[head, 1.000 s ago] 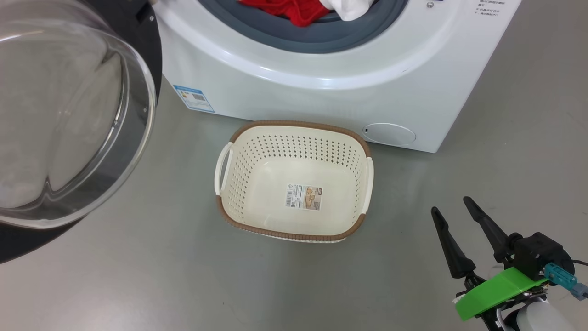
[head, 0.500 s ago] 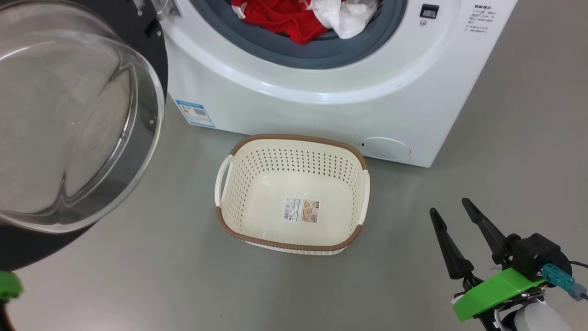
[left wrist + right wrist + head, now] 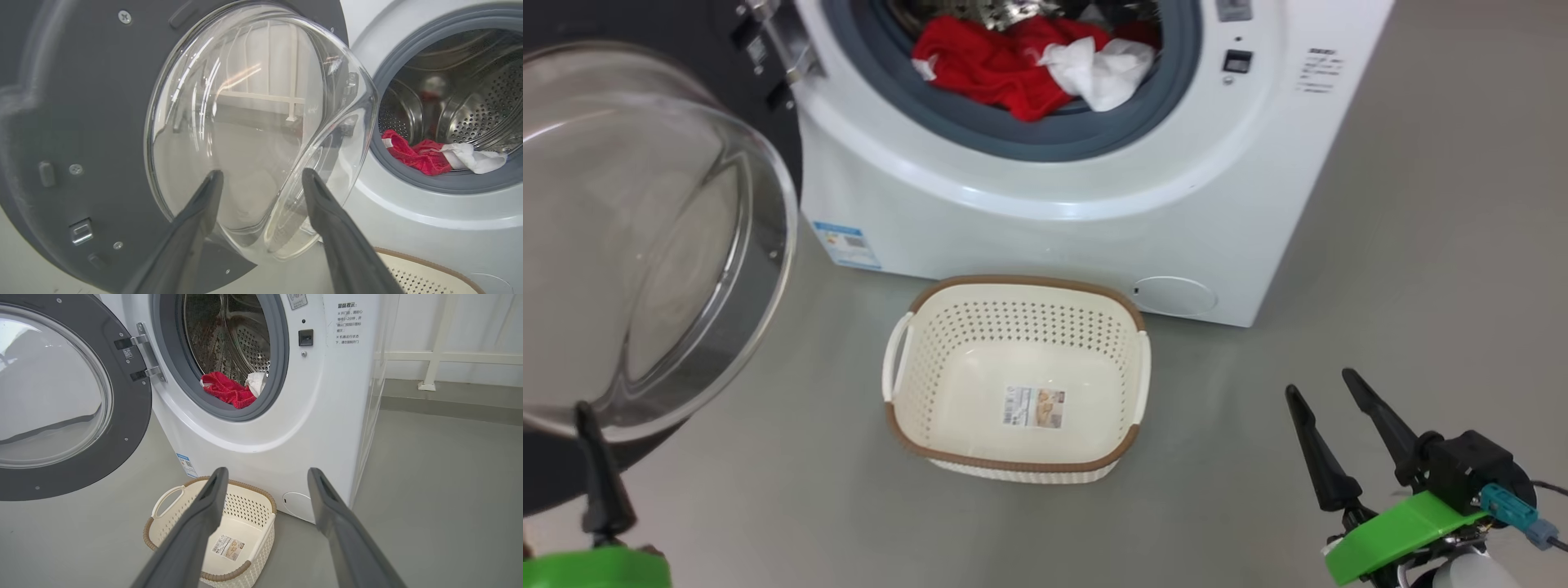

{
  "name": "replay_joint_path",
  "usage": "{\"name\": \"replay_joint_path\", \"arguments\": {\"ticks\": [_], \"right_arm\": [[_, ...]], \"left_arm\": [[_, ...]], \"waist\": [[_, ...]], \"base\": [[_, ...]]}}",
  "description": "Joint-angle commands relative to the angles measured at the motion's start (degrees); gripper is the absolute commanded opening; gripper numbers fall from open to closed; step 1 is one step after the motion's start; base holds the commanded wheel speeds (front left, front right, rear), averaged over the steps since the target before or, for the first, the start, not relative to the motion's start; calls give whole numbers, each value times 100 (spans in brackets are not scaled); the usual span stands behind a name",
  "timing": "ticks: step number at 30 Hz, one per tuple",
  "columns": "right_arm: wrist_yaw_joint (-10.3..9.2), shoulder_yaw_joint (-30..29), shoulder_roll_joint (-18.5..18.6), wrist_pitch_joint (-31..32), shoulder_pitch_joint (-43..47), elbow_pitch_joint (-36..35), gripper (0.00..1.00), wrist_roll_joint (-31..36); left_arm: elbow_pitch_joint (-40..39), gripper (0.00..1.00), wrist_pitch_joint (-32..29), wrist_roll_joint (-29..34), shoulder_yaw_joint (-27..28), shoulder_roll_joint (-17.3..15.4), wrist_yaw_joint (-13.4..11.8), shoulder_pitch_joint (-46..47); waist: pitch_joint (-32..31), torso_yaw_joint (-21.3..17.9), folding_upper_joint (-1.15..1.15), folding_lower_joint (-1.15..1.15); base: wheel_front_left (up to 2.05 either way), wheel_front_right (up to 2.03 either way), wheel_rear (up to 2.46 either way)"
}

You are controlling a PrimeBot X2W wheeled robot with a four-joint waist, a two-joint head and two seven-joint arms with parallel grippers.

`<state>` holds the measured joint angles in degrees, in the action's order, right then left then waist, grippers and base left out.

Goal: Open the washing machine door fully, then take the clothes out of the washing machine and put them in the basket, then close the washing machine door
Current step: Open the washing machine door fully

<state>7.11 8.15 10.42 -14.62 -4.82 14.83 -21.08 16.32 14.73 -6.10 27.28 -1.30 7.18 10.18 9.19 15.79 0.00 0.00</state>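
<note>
Reaching into the drum looks like the step in hand. The washing machine (image 3: 1045,220) stands on the floor (image 3: 1421,245) with its mouth uncovered, and the washing machine door (image 3: 645,245) is swung wide to the robot's left, its glass bowl facing out.

To do it well, I judge the arm should go in straight over the lower lip of the grey gasket (image 3: 1029,143) and stay off the door's bulging glass. It should pinch deep into a fold, since loose fabric slips from a shallow grip. The lift should clear the lip before the drop.

The basket (image 3: 1023,279) sits on the floor just before the machine's lower front edge, under the mouth, so the carry is short. It holds nothing but its paper label (image 3: 1035,406).

The clothes (image 3: 1005,69) lie at the drum's front edge, draped on the gasket.

The left gripper (image 3: 261,173) points at the door glass, fingers spread and holding nothing. The right gripper (image 3: 1319,382) hangs above the floor to the right of the basket, also spread and empty.

Counted:
- One machine
- One door
- One basket
- One red heap, whose number of garments I cannot tell
- One white cloth (image 3: 1098,73) beside the heap
- Two grippers, two fingers each
</note>
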Motion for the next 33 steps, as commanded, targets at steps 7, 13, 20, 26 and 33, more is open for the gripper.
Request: {"name": "replay_joint_path", "arguments": {"ticks": [7,13,20,26,33], "right_arm": [[37,-56,-58,-38,125,-121,100,39],[37,-223,-117,-38,276,-124,100,43],[37,-444,-190,-38,417,-165,100,44],[37,-615,-231,-38,440,-202,100,33],[37,-885,-258,-38,579,-272,100,-13]], "left_arm": [[-657,100,27,-480,-384,-160,30,-600],[-931,100,27,-644,-999,-159,30,-927],[-1079,100,27,-751,-1609,-158,30,-1128],[-1142,100,27,-774,-1891,-158,30,-1170],[-1149,100,27,-917,-2135,-158,30,-1222]], "waist": [[-236,-473,0,0],[-340,-761,0,0],[-411,-1209,0,0],[-413,-1580,0,0],[-445,-1869,0,0]], "base": [[0,0,0],[0,0,0],[0,0,0],[0,0,0],[0,0,0]]}}
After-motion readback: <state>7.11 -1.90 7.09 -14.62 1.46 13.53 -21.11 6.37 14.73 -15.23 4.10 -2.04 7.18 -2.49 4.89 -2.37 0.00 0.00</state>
